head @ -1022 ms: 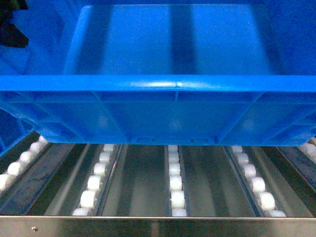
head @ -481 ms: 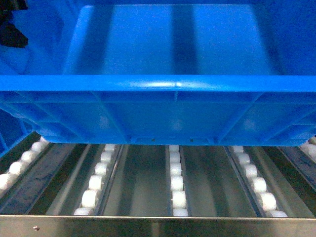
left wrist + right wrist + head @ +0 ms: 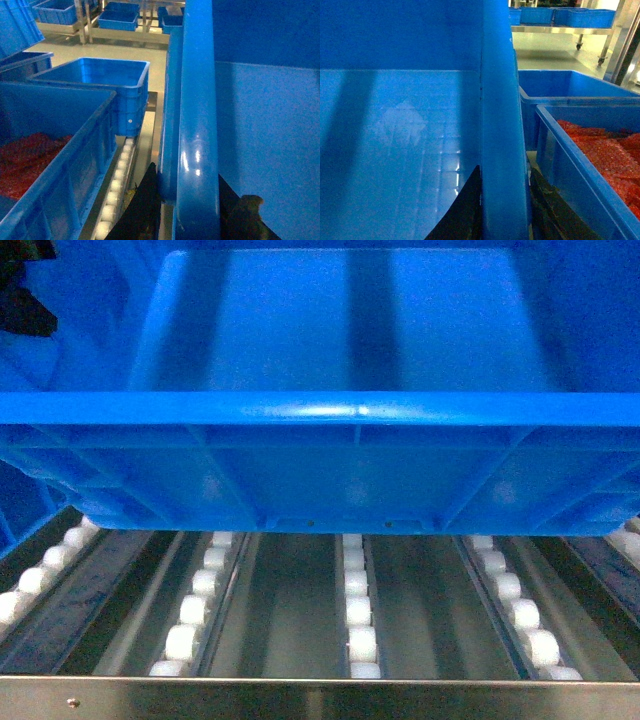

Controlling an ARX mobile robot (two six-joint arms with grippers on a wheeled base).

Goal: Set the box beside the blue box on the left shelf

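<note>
box [image 3: 330, 480] level, long side across rollers [image 3: 358, 610]

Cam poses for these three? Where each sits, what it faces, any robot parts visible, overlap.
Head: faces forward at the box over the left shelf rollers; part of the left gripper visible top left.
Left wrist: looks along the box's left rim; left hand straddles it; neighbouring crate beside.
Right wrist: same on right rim; right hand straddles it.
Shared: the box.
</note>
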